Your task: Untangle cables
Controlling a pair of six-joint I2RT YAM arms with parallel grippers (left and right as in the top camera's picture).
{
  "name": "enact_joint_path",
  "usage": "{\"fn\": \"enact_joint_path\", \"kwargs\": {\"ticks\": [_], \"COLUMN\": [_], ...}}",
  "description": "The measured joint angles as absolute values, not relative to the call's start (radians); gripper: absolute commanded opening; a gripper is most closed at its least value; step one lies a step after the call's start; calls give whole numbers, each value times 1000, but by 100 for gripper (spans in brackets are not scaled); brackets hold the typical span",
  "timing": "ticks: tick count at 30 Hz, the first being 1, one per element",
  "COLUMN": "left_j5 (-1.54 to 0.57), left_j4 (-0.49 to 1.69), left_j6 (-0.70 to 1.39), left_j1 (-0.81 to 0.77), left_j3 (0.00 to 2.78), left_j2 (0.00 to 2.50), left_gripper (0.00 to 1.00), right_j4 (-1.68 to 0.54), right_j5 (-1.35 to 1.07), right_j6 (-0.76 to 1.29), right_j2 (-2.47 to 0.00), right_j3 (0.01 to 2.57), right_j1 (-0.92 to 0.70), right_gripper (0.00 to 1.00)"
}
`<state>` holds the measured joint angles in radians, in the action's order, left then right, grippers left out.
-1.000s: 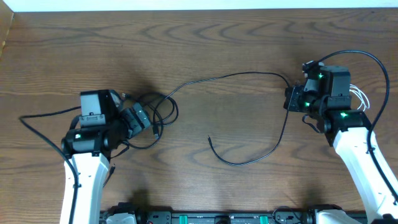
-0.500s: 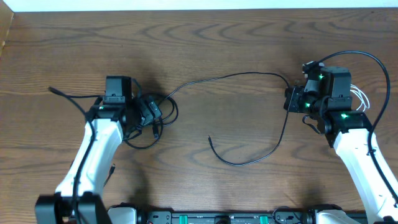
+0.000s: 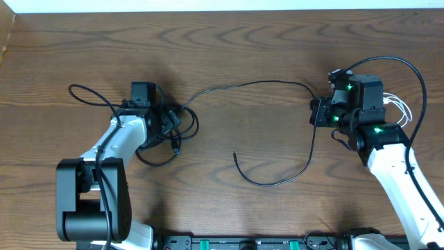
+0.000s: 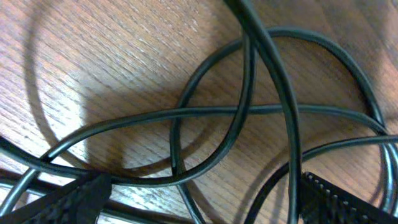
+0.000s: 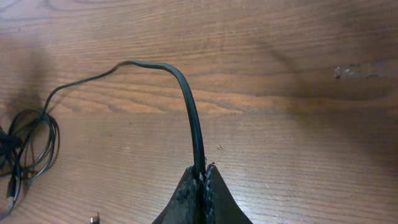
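A tangle of black cables [image 3: 173, 132] lies at the left of the table and shows close up in the left wrist view [image 4: 242, 112] as crossing loops. My left gripper [image 3: 166, 123] hangs low over the tangle, open, with its fingers [image 4: 205, 208] either side of several loops. One long black cable [image 3: 263, 83] runs from the tangle to the right. My right gripper [image 3: 316, 111] is shut on it [image 5: 200, 177]. The cable [image 5: 186, 106] arches out of the jaws toward the tangle [image 5: 31, 143]. Its free end [image 3: 234, 155] lies mid-table.
The left arm's thicker black cord [image 3: 87, 92] loops out at the far left. Thin white wires [image 3: 397, 103] show beside the right wrist, and a thick black cord [image 3: 409, 66] arcs over it. A small plug [image 5: 93, 218] lies at the bottom of the right wrist view.
The left arm has reached down, its cord sweeping to the upper left, with the gripper staying over the tangle. The right gripper has shifted slightly left with the cable.
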<state>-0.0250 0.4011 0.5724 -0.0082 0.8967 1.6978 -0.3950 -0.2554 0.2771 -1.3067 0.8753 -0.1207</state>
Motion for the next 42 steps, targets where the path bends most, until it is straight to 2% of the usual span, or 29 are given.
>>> {"fn": "enact_joint_path", "kwargs": {"ticks": [8,14,18,27,42], "left_j5": [33,32,31,28,-118], "left_j4": [458,522,540,545,641], "left_j6": [572,532,516,497,350], "left_j1": [-9,-9,-9,-9,67], "left_j3": [898,900,904,905,910], "left_j2": [1713,1714,1714,1714,1674], "left_gripper": [98,98,98,98,98], "right_j4": [-415,-543,-569,-584,-533], "right_j5": [-155,107,175,190,133], "right_j6": [282,432,500,599,517], "right_j2": [-1307,-1307,-1307,-1307,-1307], "right_j3": [875,873,873,873,873], "right_j1": [-118,-35,28,64,64], "right_gripper": [1,1,1,1,1]}}
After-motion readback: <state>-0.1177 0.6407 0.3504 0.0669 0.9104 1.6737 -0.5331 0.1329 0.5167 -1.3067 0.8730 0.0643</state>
